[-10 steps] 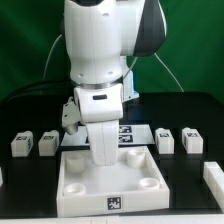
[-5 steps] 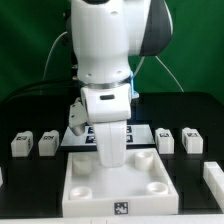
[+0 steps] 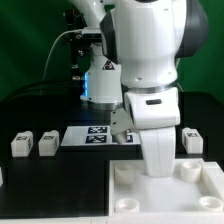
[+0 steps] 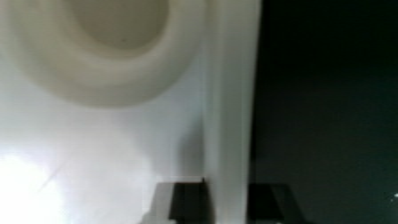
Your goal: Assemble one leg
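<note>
My gripper (image 3: 158,168) is shut on the far rim of the large white square panel (image 3: 128,186), which sits low at the exterior view's right. In the wrist view the gripper (image 4: 226,203) has the panel's thin wall (image 4: 226,120) between its two dark fingers (image 4: 183,202), beside a round corner socket (image 4: 107,50). Two small white legs (image 3: 22,144) (image 3: 47,143) with code tags lie on the black table at the left. A third leg (image 3: 191,139) lies at the right, behind the panel. No leg is in the gripper.
The marker board (image 3: 95,134) lies flat on the table behind the arm. A green backdrop and cables stand at the back. The arm's body hides the table's middle right.
The arm has swung to the exterior view's right and nearer the camera, taking the panel with it. The legs have not moved.
</note>
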`<control>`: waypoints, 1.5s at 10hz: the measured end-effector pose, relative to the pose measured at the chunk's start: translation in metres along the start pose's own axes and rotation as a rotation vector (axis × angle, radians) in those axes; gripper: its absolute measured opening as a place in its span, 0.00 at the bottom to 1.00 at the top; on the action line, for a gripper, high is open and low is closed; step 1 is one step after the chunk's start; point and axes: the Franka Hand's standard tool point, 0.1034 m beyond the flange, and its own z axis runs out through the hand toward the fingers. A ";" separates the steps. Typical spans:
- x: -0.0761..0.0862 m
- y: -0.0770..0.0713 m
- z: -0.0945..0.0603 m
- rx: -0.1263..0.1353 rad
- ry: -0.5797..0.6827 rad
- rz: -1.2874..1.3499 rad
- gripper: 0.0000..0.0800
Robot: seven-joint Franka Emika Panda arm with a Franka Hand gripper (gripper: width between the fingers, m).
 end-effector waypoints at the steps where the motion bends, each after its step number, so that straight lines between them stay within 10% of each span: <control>1: 0.001 0.000 0.000 0.004 -0.001 0.001 0.09; 6: 0.000 0.000 0.001 0.002 -0.001 -0.006 0.09; 9: -0.001 0.000 0.001 0.003 -0.001 -0.004 0.71; 15: -0.003 0.000 0.001 0.003 -0.001 -0.001 0.81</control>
